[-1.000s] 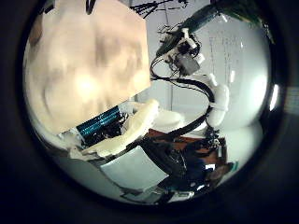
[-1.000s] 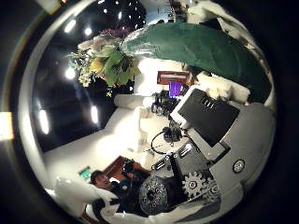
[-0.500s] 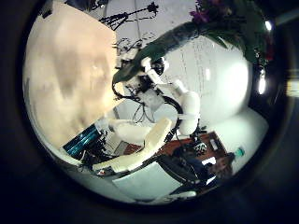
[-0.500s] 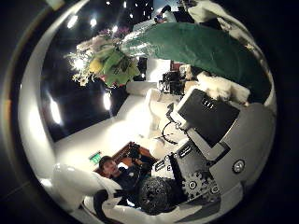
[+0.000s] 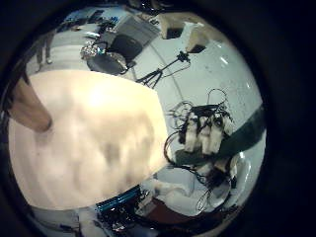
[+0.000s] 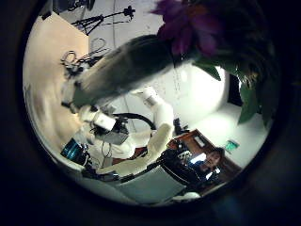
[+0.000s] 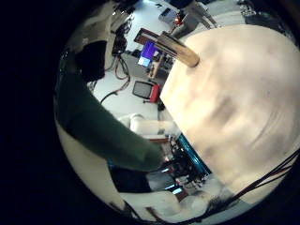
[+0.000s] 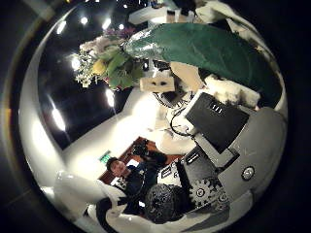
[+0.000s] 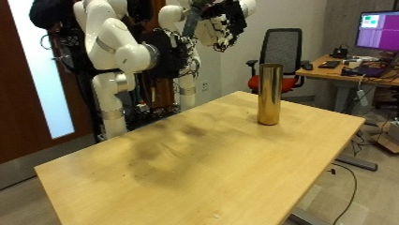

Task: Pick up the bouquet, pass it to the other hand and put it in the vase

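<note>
1. Pale wooden worktop (image 9: 187,159), seen from the outside view.
2. Tall gold vase (image 9: 268,94) standing upright near the worktop's far edge.
3. Bouquet (image 8: 199,49) held in the air, apart from the vase and close before the left palm.
4. Right robot hand (image 8: 219,121), fingers curled round the bouquet's green wrapped stem.
5. Left robot hand (image 6: 141,181): I cannot tell how its fingers stand.

We see both white arms (image 9: 119,42) raised high above the far edge of the table (image 9: 249,178). Our right hand (image 8: 216,126) curls its fingers round the bouquet (image 8: 194,49); the left hand's fingers we cannot make out.
</note>
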